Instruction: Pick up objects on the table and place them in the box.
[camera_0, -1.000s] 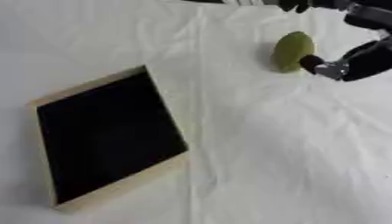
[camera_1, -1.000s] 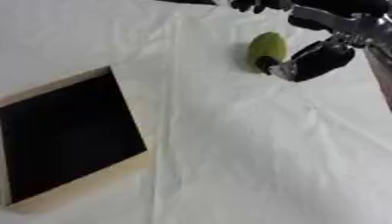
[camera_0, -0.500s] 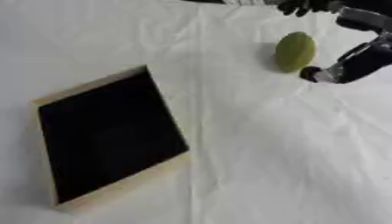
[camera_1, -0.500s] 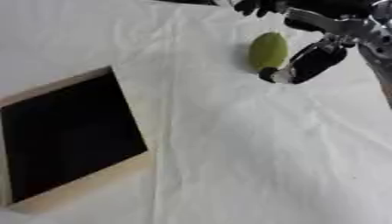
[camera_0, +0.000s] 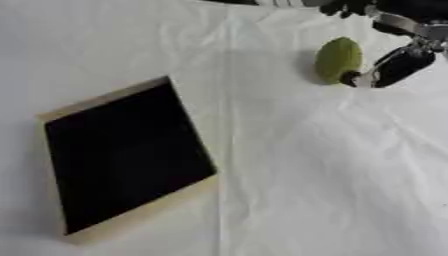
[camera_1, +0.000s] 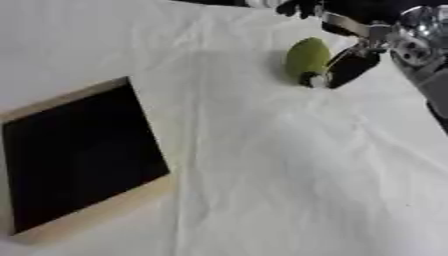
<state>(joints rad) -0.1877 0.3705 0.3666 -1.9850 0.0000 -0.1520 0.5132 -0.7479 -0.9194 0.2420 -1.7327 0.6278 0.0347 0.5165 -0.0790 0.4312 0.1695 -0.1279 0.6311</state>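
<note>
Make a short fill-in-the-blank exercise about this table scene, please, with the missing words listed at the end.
1. The fruit near the right hand is ____ in colour.
2. The inside of the box looks ____.
3. The fruit lies on a ____ cloth.
4. The box lies to the ____ of the fruit.

Missing words: green; black; white; left

The right hand (camera_1: 346, 67) has glossy black fingers, silver metal links and a pale link behind one black tip.
</note>
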